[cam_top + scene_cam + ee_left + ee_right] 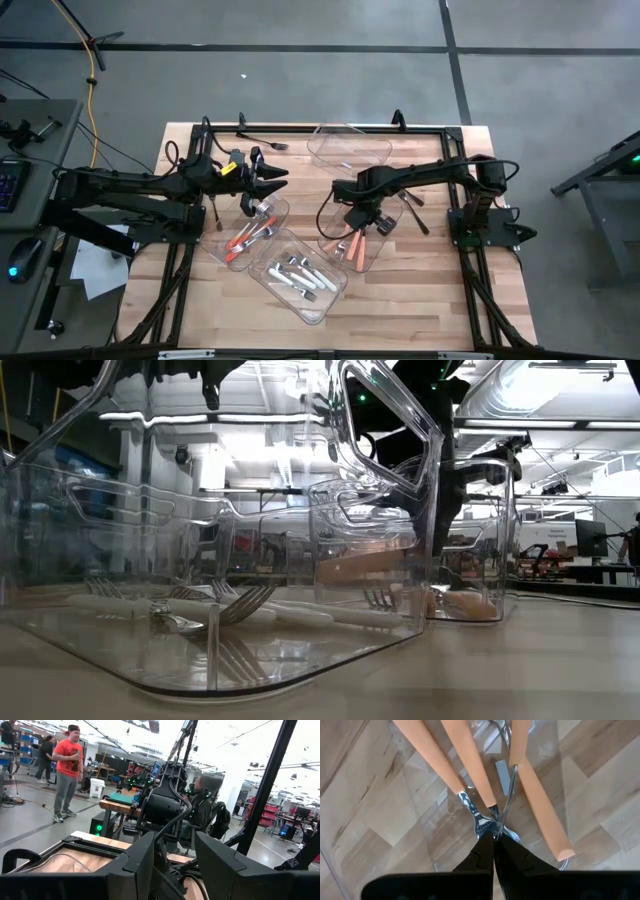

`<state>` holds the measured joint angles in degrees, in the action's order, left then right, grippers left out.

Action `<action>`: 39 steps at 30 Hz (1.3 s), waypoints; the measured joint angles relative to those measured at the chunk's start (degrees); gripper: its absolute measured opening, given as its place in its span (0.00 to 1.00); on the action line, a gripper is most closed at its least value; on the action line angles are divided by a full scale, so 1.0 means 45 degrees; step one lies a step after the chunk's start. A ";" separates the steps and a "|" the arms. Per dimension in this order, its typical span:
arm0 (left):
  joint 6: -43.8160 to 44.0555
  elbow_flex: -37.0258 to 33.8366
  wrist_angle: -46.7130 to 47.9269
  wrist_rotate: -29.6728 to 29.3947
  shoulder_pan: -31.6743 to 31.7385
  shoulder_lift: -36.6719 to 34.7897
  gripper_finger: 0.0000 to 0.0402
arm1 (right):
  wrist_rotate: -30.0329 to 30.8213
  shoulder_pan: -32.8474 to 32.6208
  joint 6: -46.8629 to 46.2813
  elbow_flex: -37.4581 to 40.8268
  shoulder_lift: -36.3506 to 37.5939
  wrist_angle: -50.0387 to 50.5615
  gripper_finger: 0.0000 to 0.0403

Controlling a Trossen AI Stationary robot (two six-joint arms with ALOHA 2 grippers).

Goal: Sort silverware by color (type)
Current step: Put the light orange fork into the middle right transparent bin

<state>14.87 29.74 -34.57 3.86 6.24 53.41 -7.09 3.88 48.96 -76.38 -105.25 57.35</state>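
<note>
High view: the wooden surface [420,300] carries four clear bins. The left claw [268,172] hangs above the far end of the left bin [275,210], which holds orange-handled silverware [243,243]. Its fingers stand apart and hold nothing. The near bin [325,300] holds white-handled silverware [300,275]. The right claw [372,222] is down in the right bin [375,250], among more orange-handled pieces [352,248]. An empty bin [345,148] lies at the far side, and black silverware [413,212] lies loose on the surface near the right arm.

Low view: forks [215,610] rest in the nearest bin.

Right wrist view: the right claw [494,845] is clenched, its tips meeting at the metal neck of an orange-handled piece [470,762]; whether it grips that piece cannot be told.
</note>
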 joint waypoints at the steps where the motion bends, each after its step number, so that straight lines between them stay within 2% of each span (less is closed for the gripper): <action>1: 0.0000 0.0000 0.0001 -0.0005 0.0000 0.0000 0.33 | 0.0000 0.0000 -0.0011 0.0000 0.0000 0.0003 0.00; 16: -0.0004 0.0000 0.0001 0.0000 0.0000 0.0000 0.33 | 0.0000 0.0000 -0.0013 0.0010 0.0000 -0.0007 0.01; 19: -0.0005 0.0000 0.0001 0.0000 0.0000 0.0000 0.33 | 0.0000 0.0000 -0.0018 0.0010 0.0000 -0.0011 0.06; 26: -0.0003 0.0000 0.0006 0.0000 -0.0001 0.0000 0.33 | 0.0000 -0.0001 -0.0018 0.0010 0.0005 -0.0041 0.31; 30: -0.0005 0.0000 0.0006 0.0000 -0.0005 0.0000 0.33 | 0.0000 -0.0043 -0.0018 0.0010 0.0005 -0.0036 0.41; 36: -0.0005 0.0000 0.0006 0.0000 -0.0005 0.0000 0.33 | 0.0347 -0.0217 0.0156 -0.0878 0.0163 0.1129 0.45; 39: -0.0022 0.0000 0.0003 0.0000 -0.0005 -0.0063 0.33 | 0.0394 -0.0150 -0.0612 -0.1691 0.0513 0.1868 0.43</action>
<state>14.78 29.74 -34.55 3.86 6.22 53.12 -5.32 3.20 46.21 -83.99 -102.94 65.75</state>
